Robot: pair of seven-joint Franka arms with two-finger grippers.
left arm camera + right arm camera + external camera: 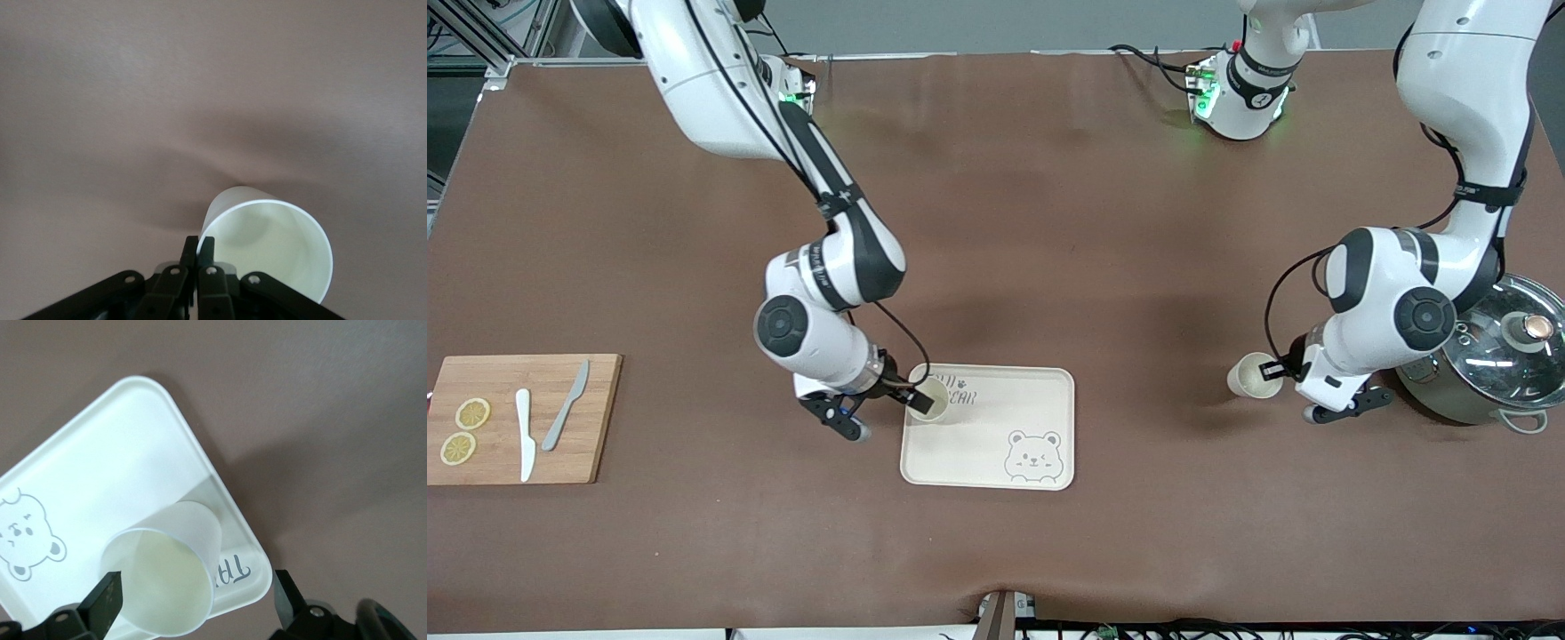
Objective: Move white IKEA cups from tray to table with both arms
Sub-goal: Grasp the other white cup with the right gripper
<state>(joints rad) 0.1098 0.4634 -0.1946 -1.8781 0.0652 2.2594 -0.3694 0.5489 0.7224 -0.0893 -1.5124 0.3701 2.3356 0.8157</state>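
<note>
The right gripper [918, 402] has its jaws spread wide around one white cup [931, 398], standing on the bear-print tray [1040, 391]. The left gripper [1276, 368] is pinched on the rim of the other cup [1252, 375], beside the lidded pot [1507, 356].

Cream bear-print tray [1040, 400], mid-table. Wooden cutting board [489, 382], toward the right arm's end, bearing two lemon slices [465, 431], white knife [525, 434], grey knife [567, 404]. Lidded steel pot [1494, 364], toward the left arm's end.
</note>
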